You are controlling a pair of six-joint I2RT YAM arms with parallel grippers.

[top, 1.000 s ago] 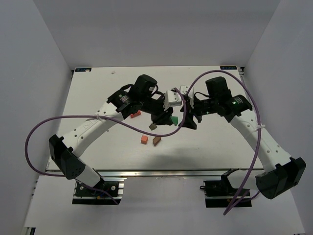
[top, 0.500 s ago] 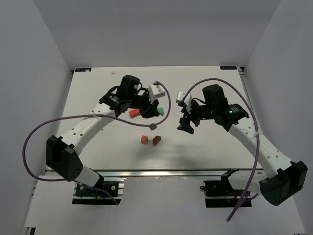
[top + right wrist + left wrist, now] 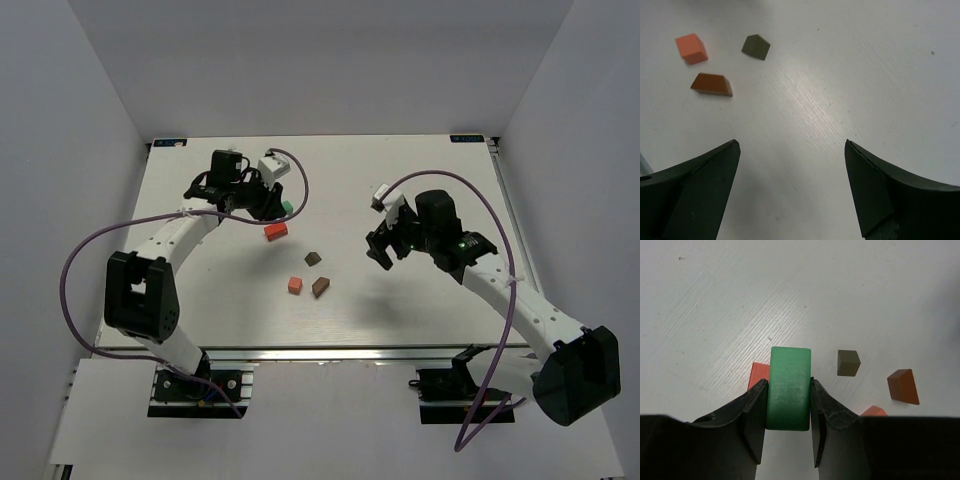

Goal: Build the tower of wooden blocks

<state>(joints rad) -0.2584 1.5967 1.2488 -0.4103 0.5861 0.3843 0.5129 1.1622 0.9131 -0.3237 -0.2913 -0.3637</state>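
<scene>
My left gripper (image 3: pixel 282 206) is shut on the mint-green slab (image 3: pixel 788 365) and holds it above the table at the back left. Just below it lies the red piece (image 3: pixel 276 232), partly hidden behind a finger (image 3: pixel 752 405) in the left wrist view. The other wood blocks lie apart near the middle: a small dark brown one (image 3: pixel 313 258), the orange cube (image 3: pixel 294 286) and a brown wedge (image 3: pixel 321 287). My right gripper (image 3: pixel 380 250) hangs open and empty to their right, with nothing between its fingertips (image 3: pixel 730 150). No tower is in view.
Both purple cables loop over the table beside the arms. White walls close in the left, right and back edges of the white table (image 3: pixel 430 180). In the right wrist view the orange cube (image 3: pixel 691 48), the dark block (image 3: pixel 756 47) and the brown wedge (image 3: pixel 712 84) lie at far left.
The left arm swung left and toward the back carrying the green slab. The right gripper opened wide and drew away from the left one.
</scene>
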